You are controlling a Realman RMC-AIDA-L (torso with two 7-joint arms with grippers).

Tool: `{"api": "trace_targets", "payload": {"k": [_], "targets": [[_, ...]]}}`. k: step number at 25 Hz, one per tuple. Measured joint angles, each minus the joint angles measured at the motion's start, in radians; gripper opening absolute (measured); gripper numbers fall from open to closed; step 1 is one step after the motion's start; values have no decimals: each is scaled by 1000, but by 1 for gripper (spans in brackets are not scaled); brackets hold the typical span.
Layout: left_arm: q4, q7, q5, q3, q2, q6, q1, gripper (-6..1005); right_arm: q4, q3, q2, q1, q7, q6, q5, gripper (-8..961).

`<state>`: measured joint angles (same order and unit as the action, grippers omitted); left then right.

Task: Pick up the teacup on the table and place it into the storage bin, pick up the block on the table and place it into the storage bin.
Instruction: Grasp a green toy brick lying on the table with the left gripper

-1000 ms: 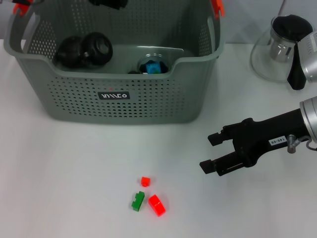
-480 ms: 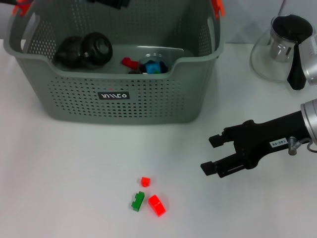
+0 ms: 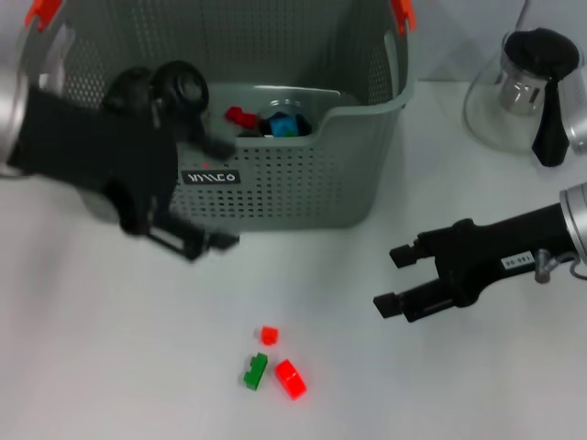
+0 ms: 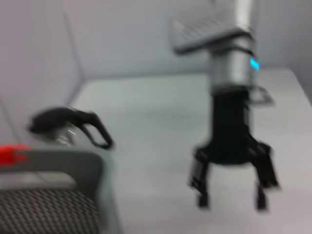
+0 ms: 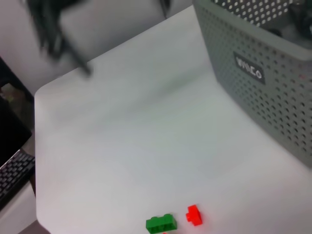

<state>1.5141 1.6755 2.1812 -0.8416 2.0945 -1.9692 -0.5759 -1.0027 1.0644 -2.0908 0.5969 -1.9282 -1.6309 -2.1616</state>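
right end effector [image 4: 229,202] – fingers apart above table [image 4: 146,126] | storage bin [image 4: 58,195] rim – glass teapot [image 4: 68,127] behind

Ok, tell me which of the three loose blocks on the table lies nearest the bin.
The small red block. It sits closest to the bin, with the green block and the larger red block farther away.

Three blocks on the table — two red [image 3: 290,379] [image 3: 269,335], one green [image 3: 255,371] — one storage bin [image 3: 303,174].

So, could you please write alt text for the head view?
The left gripper hangs before the grey storage bin; the open right gripper hovers at the right. Three small blocks, two red and one green, lie on the white table.
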Motion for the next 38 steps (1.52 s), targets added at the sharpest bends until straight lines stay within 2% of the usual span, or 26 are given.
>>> {"api": "trace_targets", "payload": {"k": [6, 9, 10, 15, 27, 33, 38], "targets": [[27, -50, 150, -136, 46, 10, 49, 949, 1, -4, -1, 0, -7, 2, -1, 913], [16, -72, 230, -225, 66, 38, 58, 949, 3, -7, -3, 4, -9, 9, 1, 913], [10, -79, 270, -280, 72, 59, 62, 949, 5, -8, -3, 6, -10, 11, 1, 913], [-32, -79, 345, -446, 76, 103, 48, 949, 15, -24, -4, 13, -12, 15, 3, 914], [-104, -72, 432, -727, 77, 227, -13, 949, 27, -28, -5, 21, -34, 26, 4, 913], [-172, -48, 440, -810, 78, 296, -48, 948, 27, -27, -5, 19, -36, 28, 3, 913], [-202, -29, 450, -834, 79, 323, -58, 948, 27, -27, -5, 13, -33, 28, 3, 914]]}}
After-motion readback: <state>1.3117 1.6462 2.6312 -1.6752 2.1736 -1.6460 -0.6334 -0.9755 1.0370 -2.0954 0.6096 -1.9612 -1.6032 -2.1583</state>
